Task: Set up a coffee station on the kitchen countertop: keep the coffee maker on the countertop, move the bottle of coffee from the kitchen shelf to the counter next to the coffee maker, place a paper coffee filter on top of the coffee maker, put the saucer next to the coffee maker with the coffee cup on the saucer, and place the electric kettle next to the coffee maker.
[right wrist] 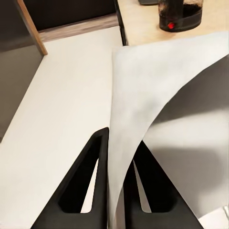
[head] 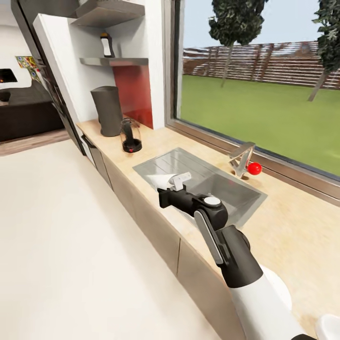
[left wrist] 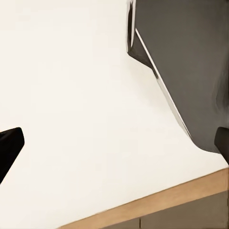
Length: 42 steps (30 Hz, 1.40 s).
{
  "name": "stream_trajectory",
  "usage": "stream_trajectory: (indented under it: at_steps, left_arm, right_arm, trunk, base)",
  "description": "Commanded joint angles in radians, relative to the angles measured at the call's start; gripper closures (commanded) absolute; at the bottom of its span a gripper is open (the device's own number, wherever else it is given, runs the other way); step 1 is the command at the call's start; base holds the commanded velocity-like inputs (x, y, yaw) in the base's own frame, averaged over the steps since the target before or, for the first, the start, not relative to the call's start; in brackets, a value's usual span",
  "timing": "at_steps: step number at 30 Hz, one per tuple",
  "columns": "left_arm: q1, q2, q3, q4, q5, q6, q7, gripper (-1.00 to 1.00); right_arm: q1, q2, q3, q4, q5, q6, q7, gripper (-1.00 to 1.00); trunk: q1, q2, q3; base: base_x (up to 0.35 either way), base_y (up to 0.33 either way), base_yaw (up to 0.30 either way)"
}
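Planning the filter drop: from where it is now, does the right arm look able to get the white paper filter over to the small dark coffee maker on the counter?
Probably yes. The right hand pinches the white paper filter above the steel sink; bare beige countertop lies between it and the coffee maker, though it may need a long stretch.

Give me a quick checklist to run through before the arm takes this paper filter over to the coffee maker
1. Paper coffee filter clamped in right pincer: ok.
2. Coffee maker on the countertop: ok.
3. Top of coffee maker free: cannot tell.
4. Route along the counter past the sink: ok, faucet stands off to the window side.
5. Left pincer open, holding nothing: ok.
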Motion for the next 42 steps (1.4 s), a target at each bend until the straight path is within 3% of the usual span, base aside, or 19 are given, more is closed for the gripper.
stream_trajectory:
  at_steps: [1,13,17,21,42]
  left_arm:
    - [0.000,0.001,0.000,-0.002,0.003,-0.001,0.002,-1.00]
    - [-0.001,-0.018,0.009,0.000,0.015,-0.002,-0.001,-1.00]
    - [-0.001,-0.018,0.010,0.000,0.059,-0.002,-0.001,-1.00]
    - [-0.001,-0.017,0.010,0.000,0.079,-0.002,-0.001,-1.00]
    - [-0.001,-0.017,0.007,0.000,0.081,-0.001,-0.001,-1.00]
  right_arm:
    - [-0.001,0.000,-0.001,0.000,-0.011,0.006,-0.002,1.00]
    - [-0.001,0.000,-0.001,0.002,-0.011,0.002,0.000,1.00]
    - [-0.001,0.000,-0.001,0.002,-0.010,0.002,0.000,1.00]
    - [-0.001,0.000,-0.001,0.001,-0.009,0.003,0.000,1.00]
    - [-0.001,0.000,-0.001,0.002,-0.010,0.002,0.000,1.00]
  trunk:
    - [0.001,-0.002,-0.001]
    - [0.001,-0.002,0.011]
    - [0.001,-0.002,0.014]
    - [0.001,-0.002,0.015]
    - [0.001,-0.002,0.015]
  base:
    - [0.000,0.000,0.230]
    - [0.000,0.042,0.224]
    - [0.000,0.271,0.190]
    - [0.000,0.301,0.036]
    - [0.107,0.292,0.014]
